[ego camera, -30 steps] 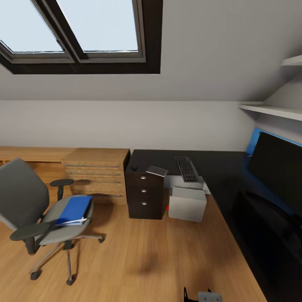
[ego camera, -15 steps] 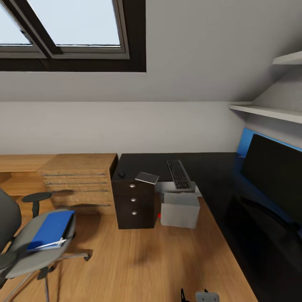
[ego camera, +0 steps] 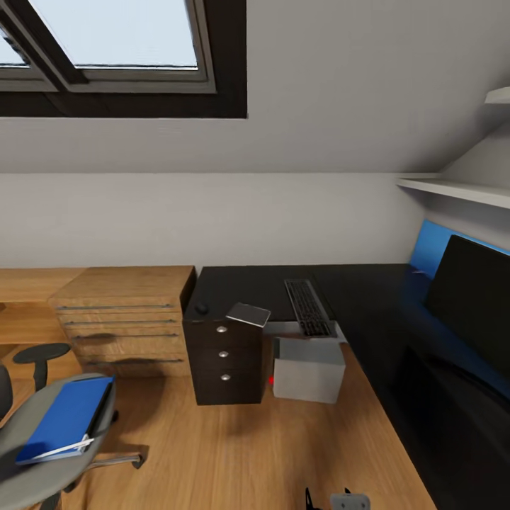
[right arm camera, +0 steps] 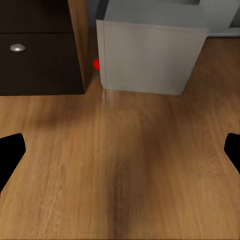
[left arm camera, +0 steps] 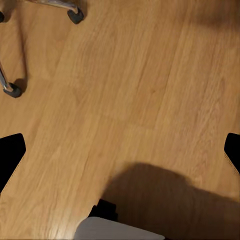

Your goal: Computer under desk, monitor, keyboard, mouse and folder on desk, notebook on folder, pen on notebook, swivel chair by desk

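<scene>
Under the sloped ceiling and skylight (ego camera: 120, 42) I face the desk (ego camera: 368, 290), its black top running along the wall and down my right side. Keyboard (ego camera: 309, 307) lies on the desk near the front edge; notebook (ego camera: 248, 314) sits tilted on the corner above the drawer unit (ego camera: 225, 354), overhanging a bit; mouse (ego camera: 202, 308) is just beside it. Monitor (ego camera: 471, 301) stands on the right wing of the desk. Computer (ego camera: 308, 368) sits on the floor (ego camera: 234, 453) under the desk, just beside the drawer unit. Swivel chair (ego camera: 35, 453) is at lower left, well apart from the desk, with the folder (ego camera: 67, 418) flat on its seat and a pen (ego camera: 62, 447) on the folder's near end. Oak cabinet (ego camera: 124, 319) stands left of the drawers. My left gripper (left arm camera: 120, 150) is spread wide over bare floor near chair castors (left arm camera: 76, 15). My right gripper (right arm camera: 120, 150) is spread wide too, aimed at the floor before the computer.
</scene>
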